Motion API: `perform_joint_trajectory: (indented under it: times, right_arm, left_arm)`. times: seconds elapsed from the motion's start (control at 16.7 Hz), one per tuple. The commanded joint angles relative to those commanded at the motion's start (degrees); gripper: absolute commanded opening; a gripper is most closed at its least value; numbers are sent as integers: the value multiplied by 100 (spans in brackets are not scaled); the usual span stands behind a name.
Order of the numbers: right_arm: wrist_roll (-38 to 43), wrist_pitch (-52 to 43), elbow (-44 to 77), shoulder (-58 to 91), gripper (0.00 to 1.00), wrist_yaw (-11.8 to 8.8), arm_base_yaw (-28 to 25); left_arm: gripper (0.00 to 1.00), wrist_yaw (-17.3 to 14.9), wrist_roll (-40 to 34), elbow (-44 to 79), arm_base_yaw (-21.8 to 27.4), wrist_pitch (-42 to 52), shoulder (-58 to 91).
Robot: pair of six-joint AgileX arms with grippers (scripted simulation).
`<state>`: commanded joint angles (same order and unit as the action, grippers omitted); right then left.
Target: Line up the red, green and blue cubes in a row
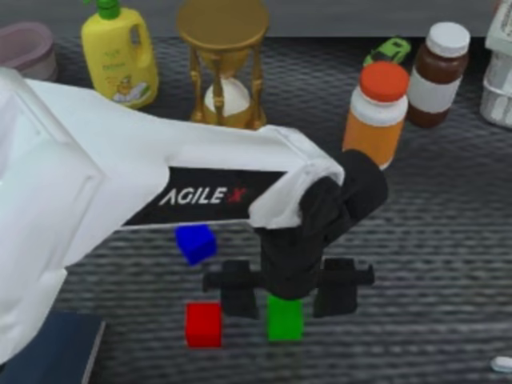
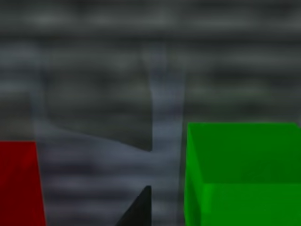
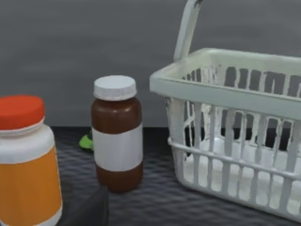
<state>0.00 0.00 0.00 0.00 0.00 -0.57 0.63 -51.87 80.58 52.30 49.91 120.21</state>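
left tool (image 1: 286, 290) open over the green cube (image 1: 285, 318), fingers either side. red cube (image 1: 203, 324) just beside it in a row, blue cube (image 1: 196, 243) behind on tabletop (image 1: 432, 264). likely light, rigid, slick: best gripped on flat opposite faces. right arm out of sight.

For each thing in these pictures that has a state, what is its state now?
Left gripper: open, above the green cube, fingers either side.
Small glossy green cube: on the table, not held.
Small glossy red cube: on the table, beside the green one.
Small glossy blue cube: behind the row, not lined up.
Orange bottle: upright, capped.
Brown bottle: upright, capped.
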Motion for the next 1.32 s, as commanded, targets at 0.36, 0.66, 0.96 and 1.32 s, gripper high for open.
perform_joint_trajectory:
  times: [0.36, 0.66, 0.96, 1.32]
  right_arm:
    - [0, 0, 0, 0, 100, 0, 0]
    - [0, 0, 0, 0, 100, 0, 0]
    - [0, 0, 0, 0, 100, 0, 0]
    - [0, 0, 0, 0, 100, 0, 0]
  left_arm:
    - [100, 0, 0, 0, 0, 0, 0]
    - [100, 0, 1, 78, 2, 100, -35]
    - [100, -2, -30, 669, -58, 1065, -344]
    - [100, 3, -29, 897, -65, 1404, -490]
